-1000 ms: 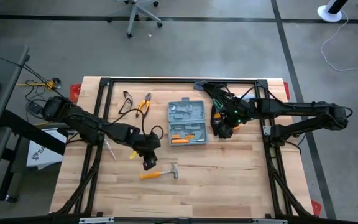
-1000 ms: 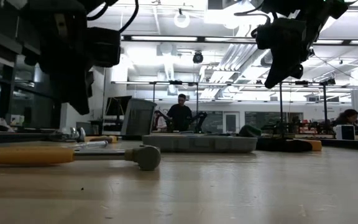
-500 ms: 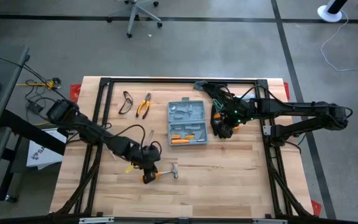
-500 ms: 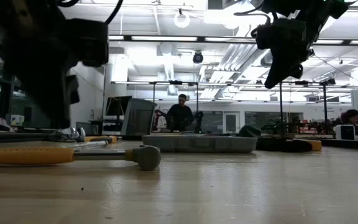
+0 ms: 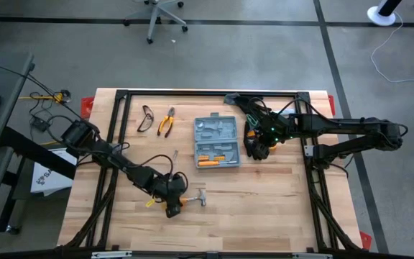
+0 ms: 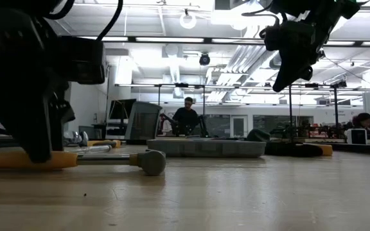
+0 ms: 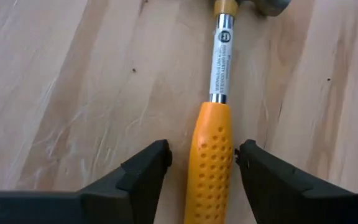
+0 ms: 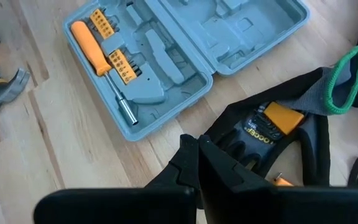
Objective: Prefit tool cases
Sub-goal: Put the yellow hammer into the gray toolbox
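High view: the tool case (image 5: 216, 142) lies open at frame centre; my right gripper (image 5: 256, 150), shut and empty, waits beside it. Left wrist view: my left gripper (image 7: 201, 163), spread, straddles the hammer (image 7: 214, 140) handle; I'd close squarely mid-grip.

You can't see all of the hammer's (image 7: 219, 93) head, cut off at the left wrist view's edge, nor its handle end.

High view straight down over whole surface (image 5: 264, 194). Low view level across it. Wrist views close, downward. All share hammer (image 7: 213, 155) region beside case (image 8: 166, 56).
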Robot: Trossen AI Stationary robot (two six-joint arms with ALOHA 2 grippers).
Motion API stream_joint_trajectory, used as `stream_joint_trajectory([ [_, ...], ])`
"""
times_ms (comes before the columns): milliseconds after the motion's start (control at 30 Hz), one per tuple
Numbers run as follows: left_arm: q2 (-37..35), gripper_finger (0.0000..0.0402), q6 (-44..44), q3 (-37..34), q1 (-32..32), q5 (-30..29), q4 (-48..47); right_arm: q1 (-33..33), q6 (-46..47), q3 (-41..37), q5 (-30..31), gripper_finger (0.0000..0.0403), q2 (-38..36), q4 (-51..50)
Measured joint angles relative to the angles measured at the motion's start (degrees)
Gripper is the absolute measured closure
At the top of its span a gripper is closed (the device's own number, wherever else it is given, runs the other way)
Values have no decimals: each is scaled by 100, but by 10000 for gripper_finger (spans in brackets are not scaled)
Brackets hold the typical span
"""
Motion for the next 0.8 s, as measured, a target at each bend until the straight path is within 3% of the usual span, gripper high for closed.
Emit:
stream_joint_trajectory([
  [200,238,221,-90,78,-36,-138,-549,0,-1,0,53,403,0,-4],
  [367,187,330,-263,77,167,50,-685,-2,7,0,118,403,0,-2],
  [633,58,334,-630,89,414,395,-663,-2,50,0,217,403,0,-2],
  [800,-321,334,-751,50,434,236,-965,0,59,0,215,403,0,-1],
])
